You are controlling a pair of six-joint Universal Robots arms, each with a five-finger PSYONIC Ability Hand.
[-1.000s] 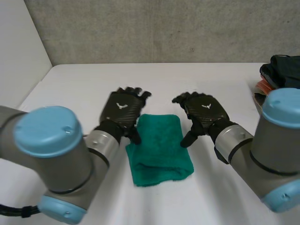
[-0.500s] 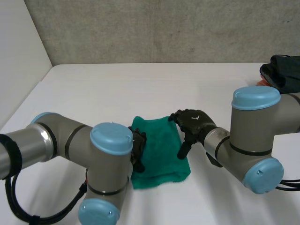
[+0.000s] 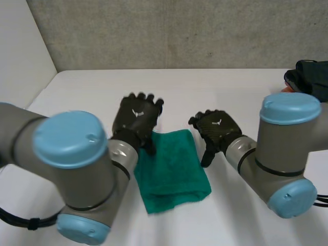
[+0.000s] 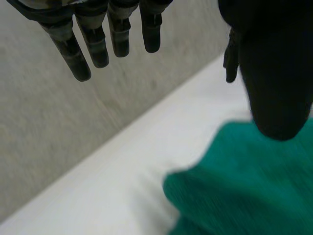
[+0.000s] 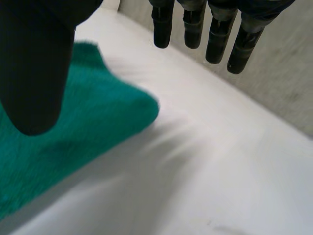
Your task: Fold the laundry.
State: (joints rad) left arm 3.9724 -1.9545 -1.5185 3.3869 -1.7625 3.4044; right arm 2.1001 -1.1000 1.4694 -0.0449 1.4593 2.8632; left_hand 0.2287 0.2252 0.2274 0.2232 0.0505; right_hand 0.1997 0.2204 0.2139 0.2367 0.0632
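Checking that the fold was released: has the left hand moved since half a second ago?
Yes. The left hand has moved from over the green towel toward the table's far edge.

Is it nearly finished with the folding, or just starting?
The green towel already lies folded into a compact rectangle. Nothing is held: the left hand and right hand are open at its far corners. A dark pile of clothes off to the right looks folded.
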